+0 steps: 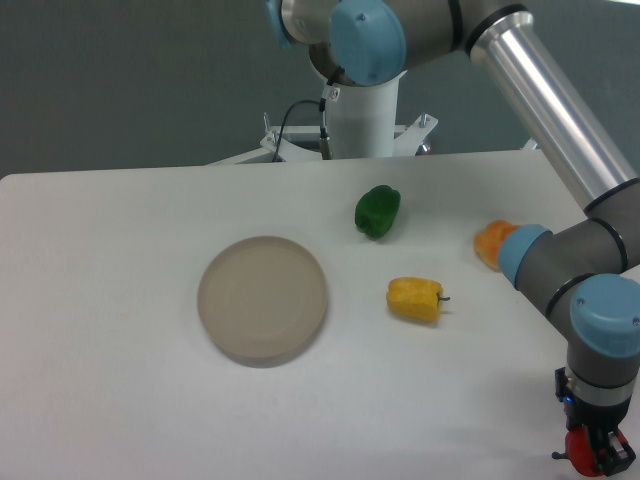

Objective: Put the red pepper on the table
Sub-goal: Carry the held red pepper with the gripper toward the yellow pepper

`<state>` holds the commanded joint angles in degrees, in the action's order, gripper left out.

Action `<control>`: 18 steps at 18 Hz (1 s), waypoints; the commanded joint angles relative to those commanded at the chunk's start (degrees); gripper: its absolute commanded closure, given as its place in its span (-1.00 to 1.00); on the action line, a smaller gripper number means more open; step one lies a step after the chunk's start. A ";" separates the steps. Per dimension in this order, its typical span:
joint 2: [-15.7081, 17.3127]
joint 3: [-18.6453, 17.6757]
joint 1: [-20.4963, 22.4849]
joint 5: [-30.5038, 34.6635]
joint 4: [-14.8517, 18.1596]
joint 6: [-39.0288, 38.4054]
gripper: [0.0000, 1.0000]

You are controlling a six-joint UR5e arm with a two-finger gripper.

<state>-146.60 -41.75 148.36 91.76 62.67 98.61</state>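
The red pepper [583, 450] shows as a small glossy red shape at the bottom right corner, partly cut off by the frame edge. My gripper [598, 458] points down there, and its dark fingers [617, 455] are closed against the pepper, low over the white table [120, 400]. I cannot tell whether the pepper touches the tabletop.
A round beige-grey plate [263, 298] lies left of centre. A green pepper [377, 211] sits at the back, a yellow pepper [415, 298] in the middle, and an orange pepper [491, 243] is partly behind my forearm. The arm's base stands at the back edge.
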 joint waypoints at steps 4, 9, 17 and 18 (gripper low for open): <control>0.52 -0.70 -0.44 -0.53 0.09 -0.26 0.42; 6.39 -8.59 -0.53 -0.61 0.09 -1.14 0.42; 20.11 -26.26 -0.09 -0.62 1.67 -1.49 0.42; 21.87 -28.46 0.00 -0.62 1.67 -1.49 0.42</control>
<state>-124.73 -70.20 148.36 91.14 64.34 97.12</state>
